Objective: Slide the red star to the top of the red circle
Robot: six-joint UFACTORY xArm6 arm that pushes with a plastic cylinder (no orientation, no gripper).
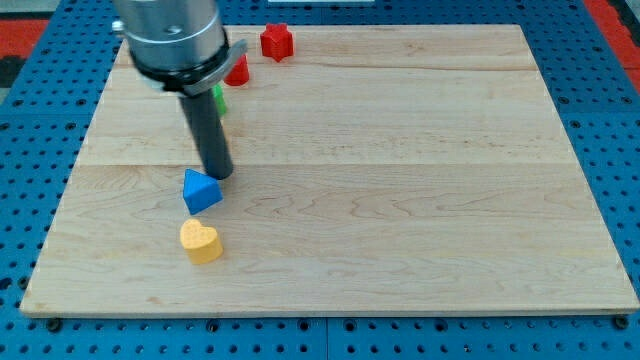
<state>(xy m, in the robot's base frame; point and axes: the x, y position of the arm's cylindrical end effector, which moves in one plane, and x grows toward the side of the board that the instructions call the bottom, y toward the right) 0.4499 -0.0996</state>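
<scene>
The red star (276, 41) sits near the board's top edge, left of centre. A second red block (238, 71), likely the red circle, lies just below and left of it, partly hidden by the arm. My tip (218, 175) rests on the board well below both, just above the blue block (201, 190). A green block (219, 99) is mostly hidden behind the rod.
A yellow heart (201, 241) lies below the blue block near the board's lower left. The wooden board (400, 200) sits on a blue pegboard surface. The arm's body (175, 40) covers the upper left of the board.
</scene>
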